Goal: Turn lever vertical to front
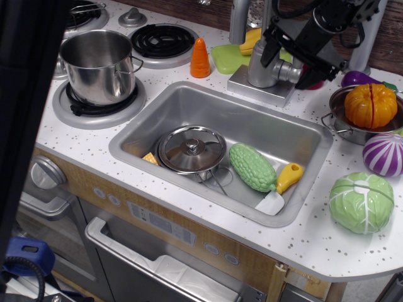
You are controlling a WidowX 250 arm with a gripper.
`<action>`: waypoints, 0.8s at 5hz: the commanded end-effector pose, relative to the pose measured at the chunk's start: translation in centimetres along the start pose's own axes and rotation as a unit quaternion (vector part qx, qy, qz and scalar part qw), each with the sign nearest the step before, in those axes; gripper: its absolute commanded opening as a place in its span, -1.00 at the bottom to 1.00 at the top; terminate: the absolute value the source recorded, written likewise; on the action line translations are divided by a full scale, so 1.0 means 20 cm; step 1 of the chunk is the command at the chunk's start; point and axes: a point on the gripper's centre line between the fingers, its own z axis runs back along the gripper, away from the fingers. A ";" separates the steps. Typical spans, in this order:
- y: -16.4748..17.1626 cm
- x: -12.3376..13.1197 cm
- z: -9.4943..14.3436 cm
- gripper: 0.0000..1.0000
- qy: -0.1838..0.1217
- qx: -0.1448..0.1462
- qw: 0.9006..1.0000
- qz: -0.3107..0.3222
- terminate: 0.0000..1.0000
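Note:
The grey cylindrical faucet body stands on its square base behind the sink. Its stubby side knob points right. The slim lever bar on that knob is hidden behind my black gripper. The gripper hangs over the knob from the upper right, with its jaws apart. One finger is by the faucet body and the other finger is right of the knob. I cannot tell whether either finger touches the lever.
The sink holds a pot lid, a green bumpy vegetable and a yellow-handled spatula. A steel pot and orange carrot stand to the left. A bowl with a pumpkin, a purple onion and a cabbage are to the right.

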 end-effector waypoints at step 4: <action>0.08 0.28 0.08 1.00 -0.115 -0.026 0.993 0.028 -1.00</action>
